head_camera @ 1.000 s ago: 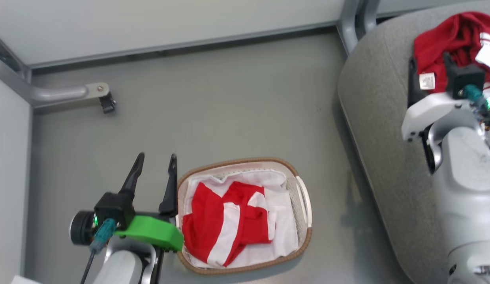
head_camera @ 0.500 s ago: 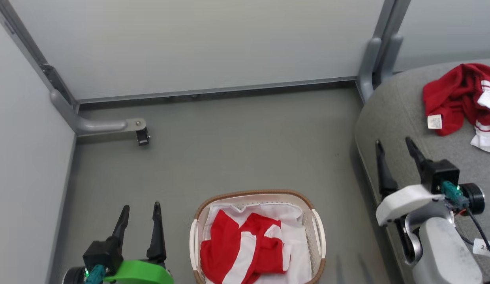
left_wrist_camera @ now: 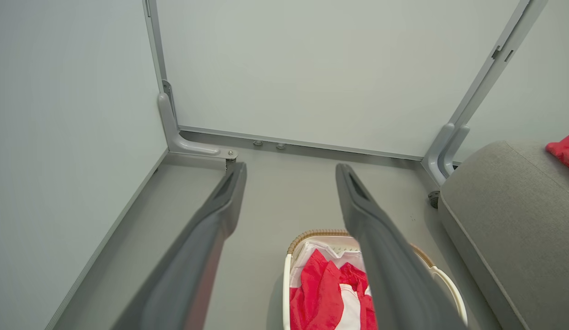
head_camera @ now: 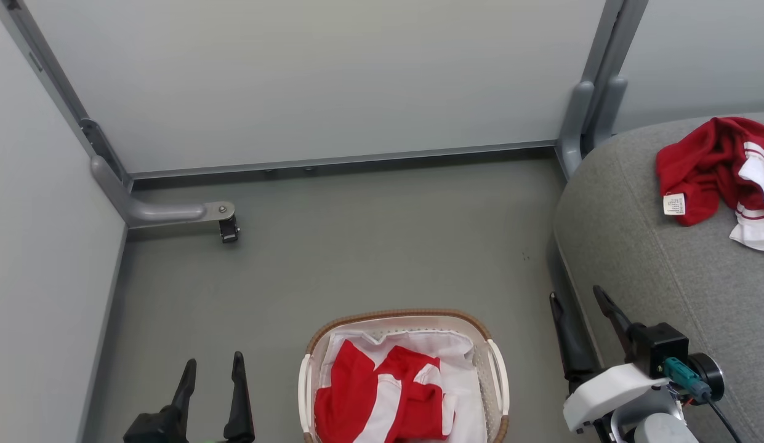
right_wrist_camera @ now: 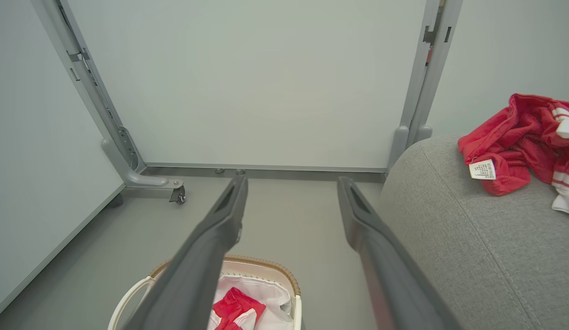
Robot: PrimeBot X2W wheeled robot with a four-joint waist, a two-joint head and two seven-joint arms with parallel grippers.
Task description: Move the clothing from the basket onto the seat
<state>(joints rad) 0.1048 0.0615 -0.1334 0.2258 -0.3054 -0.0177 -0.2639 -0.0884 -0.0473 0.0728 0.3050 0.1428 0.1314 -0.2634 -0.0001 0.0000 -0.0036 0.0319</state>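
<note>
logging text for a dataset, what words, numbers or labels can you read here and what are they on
white tag on the red garment lying on the seat: rows of small dark print, too small to read.
red and white garment in the basket: no lettering or number on the folds that show.
No other readable text can be made out.
</note>
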